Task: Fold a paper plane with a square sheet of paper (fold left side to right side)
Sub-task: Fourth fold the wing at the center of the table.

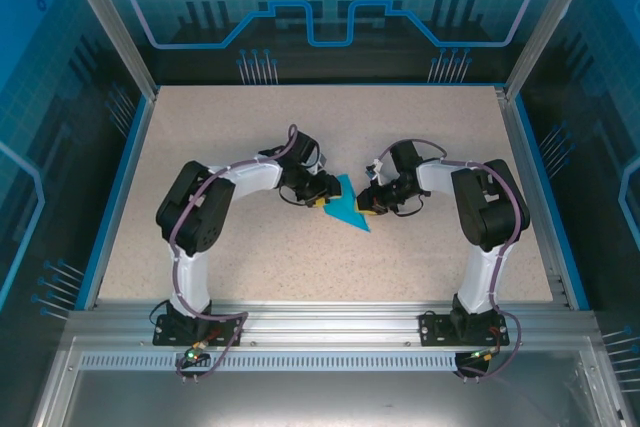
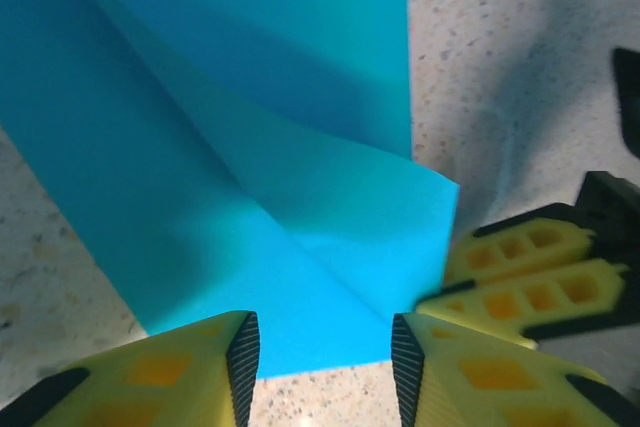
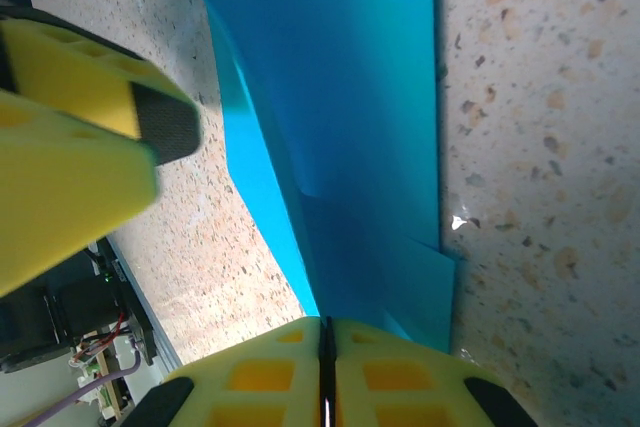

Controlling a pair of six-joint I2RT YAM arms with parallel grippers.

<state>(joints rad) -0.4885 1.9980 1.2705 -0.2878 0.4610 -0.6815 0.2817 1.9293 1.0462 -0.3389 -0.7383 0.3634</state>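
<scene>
The square sheet of paper (image 1: 346, 207) is teal-blue and folded into a pointed triangle with creases, lying mid-table between both grippers. My left gripper (image 1: 318, 196) is at its left side. In the left wrist view that gripper (image 2: 325, 367) is open, its fingers straddling the paper's (image 2: 250, 197) near edge without gripping it. My right gripper (image 1: 367, 203) is at the right side. In the right wrist view it (image 3: 322, 332) is shut, with a raised fold of the paper (image 3: 350, 127) running into the seam between its fingers. The right fingers (image 2: 520, 277) meet the paper's corner.
The speckled tabletop (image 1: 300, 267) has a dark blue border strip (image 1: 110, 217) and glass walls around it. An aluminium rail (image 1: 320, 322) carrying both arm bases runs along the near edge. One left finger (image 3: 80, 107) looms close beside the paper.
</scene>
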